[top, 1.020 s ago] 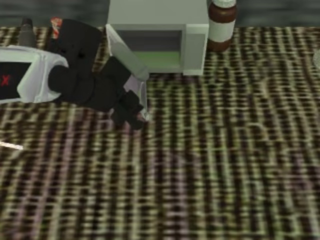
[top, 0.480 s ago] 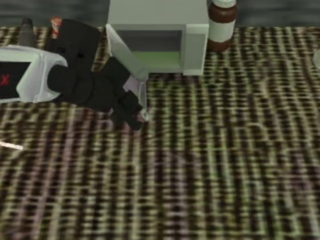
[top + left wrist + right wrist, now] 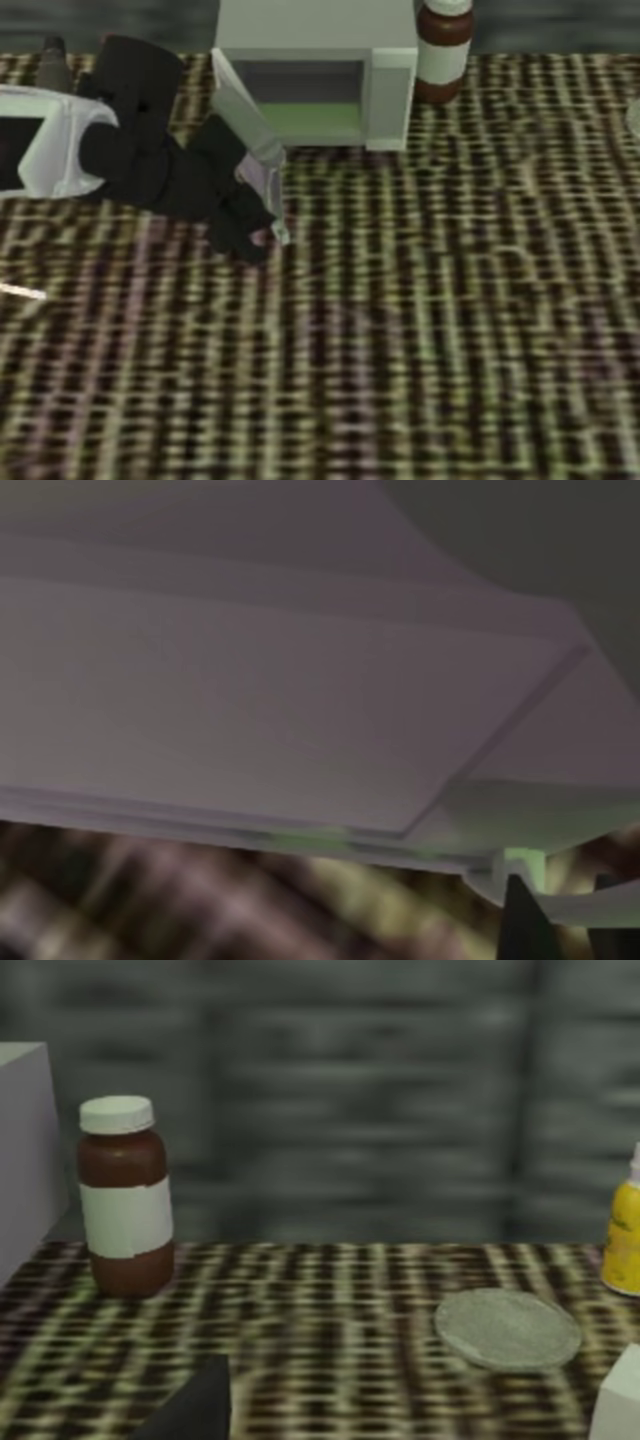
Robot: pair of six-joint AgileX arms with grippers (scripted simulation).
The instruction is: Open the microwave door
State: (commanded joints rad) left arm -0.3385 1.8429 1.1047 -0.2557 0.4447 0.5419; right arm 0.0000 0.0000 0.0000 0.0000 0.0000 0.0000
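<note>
Up at the far edge of the worktop (image 3: 420, 330) sits the microwave (image 3: 318, 30), its door (image 3: 243, 110) swung out on the left-hand hinge so the greenish floor shows inside. From the top view's left side the left arm reaches in low across the worktop, its white segment at the edge of the picture and the black wrist angled toward the door's free edge. The left gripper (image 3: 262, 232) sits at that free edge, right at the door's outer corner, with a pale tip showing beside the dark fingers (image 3: 528, 925); from above I cannot tell whether they are apart or clamped on the door. The left wrist view is filled by the door's flat pale panel seen up close and tilted, with dark finger tips against its lower edge. Just right of the microwave stands a brown jar (image 3: 443, 48) with a white lid. The right arm is out of the top view; its wrist view shows a grey disc (image 3: 508, 1328) and a yellow bottle (image 3: 626, 1232)
</note>
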